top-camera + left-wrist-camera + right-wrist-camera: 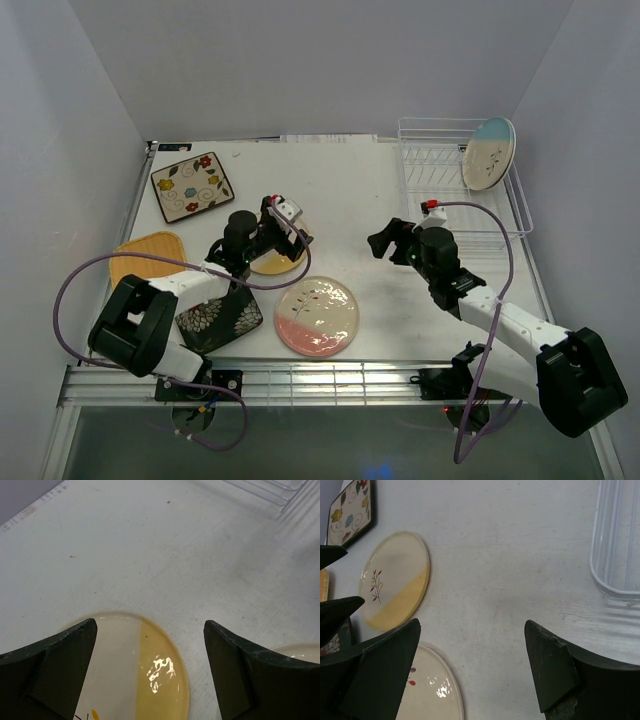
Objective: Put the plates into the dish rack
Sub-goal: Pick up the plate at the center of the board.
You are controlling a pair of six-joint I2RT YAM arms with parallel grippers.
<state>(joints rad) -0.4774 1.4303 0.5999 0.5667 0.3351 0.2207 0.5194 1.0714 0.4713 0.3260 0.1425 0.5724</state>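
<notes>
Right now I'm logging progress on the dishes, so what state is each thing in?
Dish rack: holds one plate.
Blue-half plate: standing on edge in the rack.
Yellow-half plate: flat on the table, below the left claw.
Pink-half plate: flat on the table.
Flowered square plate: flat on the table.
Black floral plate: flat, partly under the left arm.
Orange plate: flat on the table.
Left claw: open, empty.
Right claw: open, empty.

Pretty bright, even light from overhead, soft shadows on the counter (380,200). Small glare patch on the yellow plate (160,672). The wrist-cam fingers (55,670) look dark and a bit soft.
</notes>
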